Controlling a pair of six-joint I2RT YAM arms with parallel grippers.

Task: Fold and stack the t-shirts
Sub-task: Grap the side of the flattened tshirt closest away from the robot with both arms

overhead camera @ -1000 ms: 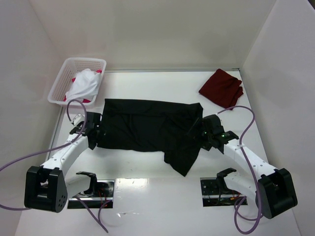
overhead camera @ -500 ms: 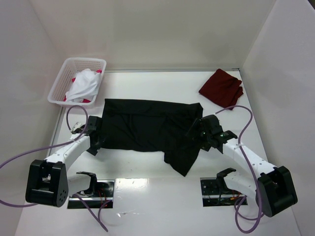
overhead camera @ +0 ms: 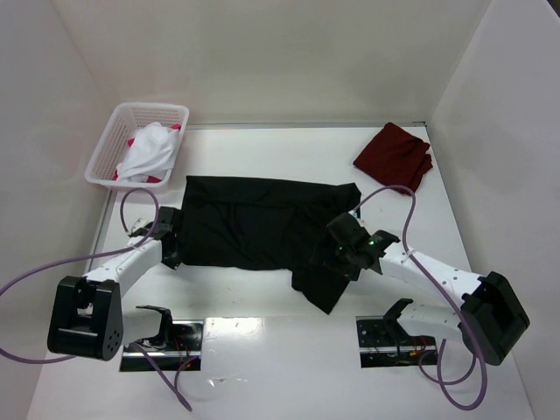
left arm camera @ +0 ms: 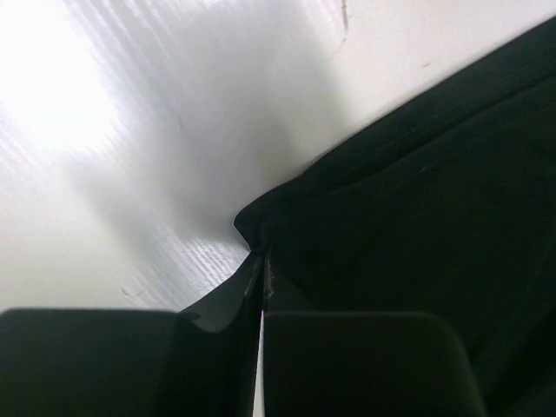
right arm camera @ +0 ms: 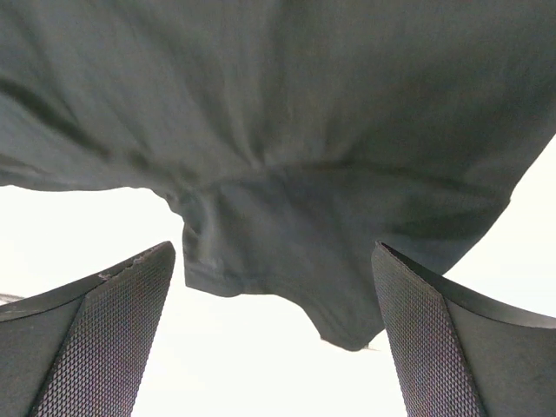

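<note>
**Black tee: left edge pinched, right claw lining up**

The black t-shirt (overhead camera: 262, 223) is lying spread across the middle of the counter (overhead camera: 262, 157), mostly flat. One flap is trailing off its near right corner toward my bases.

My left claw (overhead camera: 166, 247) is sitting at the shirt's left edge. On the left wrist view the fingers are clenched with barely a slit between them, and the cloth corner is running straight into that slit, so I'm reading it as gripping the black tee.

My right claw (right arm camera: 271, 248) is hanging over the right part of the shirt, spread wide and holding nothing. The flap, which looks like a sleeve (right arm camera: 261, 234), is sitting between the fingers.

The maroon t-shirt (overhead camera: 394, 156) is lying folded at the far right, well apart. The white and pink-red t-shirts (overhead camera: 149, 150) are waiting in the basket (overhead camera: 103, 153) at the far left.

Handling, my judgement:
- The cloth is soft, light and limp, with no stiffness to push against, so it's going to sag and drag wherever I'm not holding it.
- It's not fragile and not slippery.
- I'm expecting the best hold at a hem or seam, where the layers are doubling up. A pinch mid-panel risks catching only the top layer.
- On the right, I'm aiming for the sleeve hem or the corner beside it, to match the left pinch.
</note>
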